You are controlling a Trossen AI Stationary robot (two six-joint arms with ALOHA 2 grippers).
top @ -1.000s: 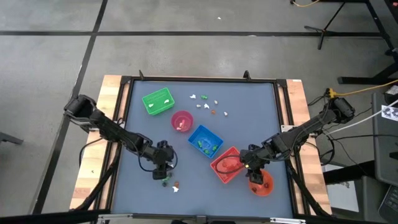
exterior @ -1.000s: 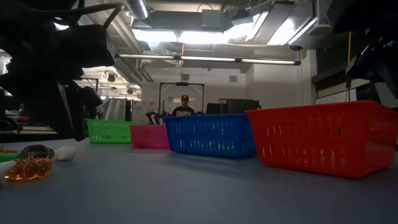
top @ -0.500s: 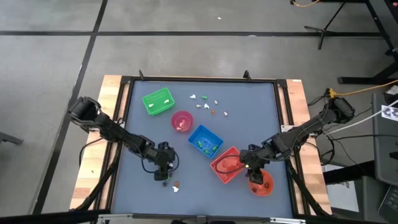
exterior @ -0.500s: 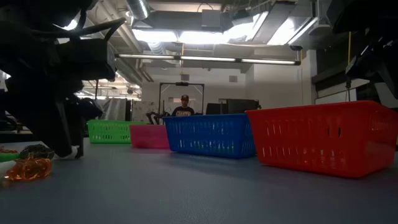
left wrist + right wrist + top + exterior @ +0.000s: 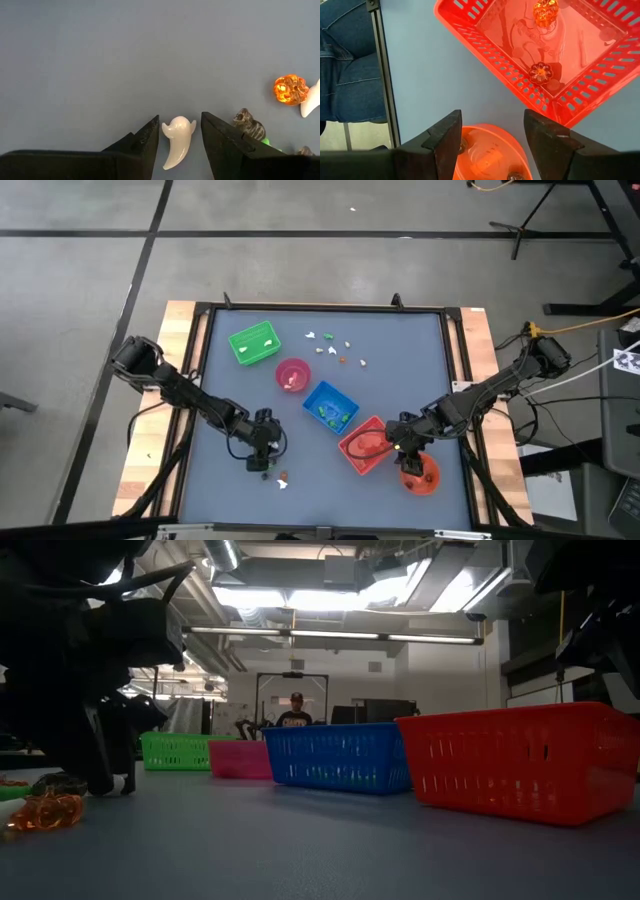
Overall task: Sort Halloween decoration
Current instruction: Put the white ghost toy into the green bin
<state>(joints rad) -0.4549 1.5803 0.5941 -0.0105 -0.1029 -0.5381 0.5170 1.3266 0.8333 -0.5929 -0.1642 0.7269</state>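
Note:
In the left wrist view a white ghost trinket point(image 5: 178, 142) lies flat on the grey table. My left gripper point(image 5: 180, 120) is open with one finger on each side of it, close but apart. An orange pumpkin trinket point(image 5: 290, 90), a dark cat point(image 5: 249, 124) and another white piece point(image 5: 312, 100) lie beside it. In the high view this gripper point(image 5: 262, 464) is near the table's near-left part. My right gripper point(image 5: 492, 116) is open above the orange bowl point(image 5: 487, 150), beside the red tray point(image 5: 495, 30), which holds orange trinkets point(image 5: 540, 73).
The green tray point(image 5: 253, 343), pink bowl point(image 5: 292, 374), blue tray point(image 5: 330, 407), red tray point(image 5: 363, 444) and orange bowl point(image 5: 420, 473) run in a diagonal across the table. More trinkets point(image 5: 332, 347) lie scattered near the far edge. A person's jeans point(image 5: 345, 60) show beyond the table edge.
My left gripper has come down to the table and a little toward the near edge, and its open fingers now stand around the white ghost. In the low view the white piece that showed before is now partly hidden by those fingers.

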